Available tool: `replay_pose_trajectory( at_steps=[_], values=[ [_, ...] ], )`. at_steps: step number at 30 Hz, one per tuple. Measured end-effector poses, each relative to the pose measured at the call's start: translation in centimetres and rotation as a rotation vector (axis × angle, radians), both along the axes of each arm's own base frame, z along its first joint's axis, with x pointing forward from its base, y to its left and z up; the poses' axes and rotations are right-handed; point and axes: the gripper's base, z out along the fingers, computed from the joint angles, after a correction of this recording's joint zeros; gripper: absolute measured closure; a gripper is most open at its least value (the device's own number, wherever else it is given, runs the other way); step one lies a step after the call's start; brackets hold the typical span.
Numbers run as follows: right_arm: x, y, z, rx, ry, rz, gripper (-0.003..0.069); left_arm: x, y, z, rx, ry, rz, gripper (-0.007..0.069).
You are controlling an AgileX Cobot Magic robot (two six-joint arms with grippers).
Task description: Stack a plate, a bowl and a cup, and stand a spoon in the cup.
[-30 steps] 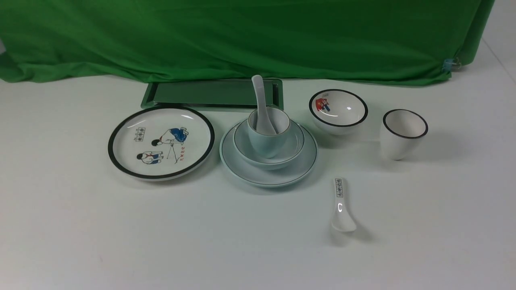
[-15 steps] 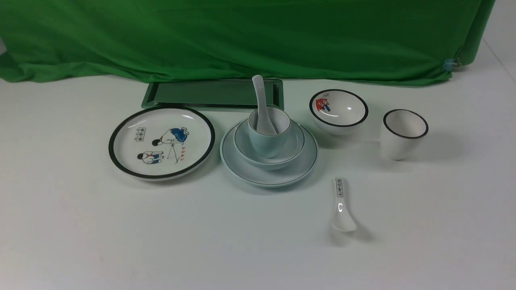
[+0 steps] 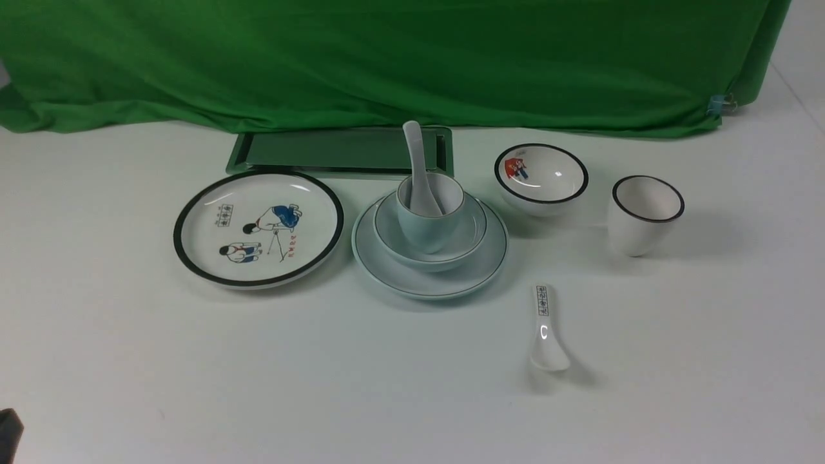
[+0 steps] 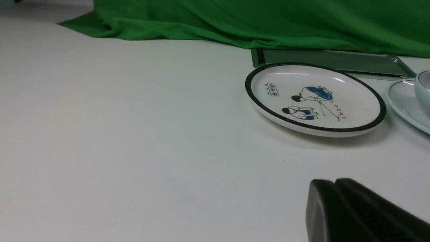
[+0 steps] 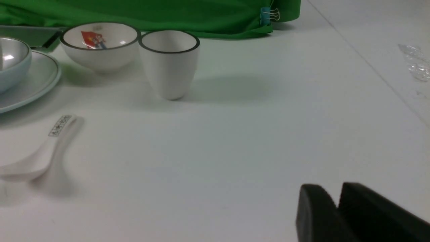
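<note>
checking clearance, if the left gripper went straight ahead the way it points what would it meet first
Probably the cartoon plate: in the wrist view it lies ahead of the left gripper with only bare table between. Depth and exact heading are unclear, so it might pass beside it.

Plate (image 4: 403, 101) and bowl (image 4: 424, 88) cut off at frame edge; spoon's (image 3: 420, 174) scoop hidden inside cup (image 3: 428, 219)

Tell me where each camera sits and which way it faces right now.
Front view: between the arms, looking forward at the finished stack: spoon in cup; dark arm part at lower left.
Left wrist view: low, facing the cartoon plate; left gripper in the corner.
Right wrist view: low, facing the black-rimmed cup; right gripper shows.
Both wrist views catch the pale plate.
</note>
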Motion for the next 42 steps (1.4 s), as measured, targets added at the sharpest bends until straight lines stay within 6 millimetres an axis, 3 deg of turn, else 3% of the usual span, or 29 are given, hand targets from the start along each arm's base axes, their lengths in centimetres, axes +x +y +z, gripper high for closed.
replay_pose_trajectory(
  at_steps=[12,42],
  values=[
    [0.0,0.0,0.0,0.0,0.0,0.0,0.0484,0.0,0.0,0.01,-0.047,-0.004,0.008,0.0655],
    [0.0,0.0,0.0,0.0,0.0,0.0,0.0448,-0.01,0.18,0.06,0.034,-0.004,0.015,0.0655]
  ],
)
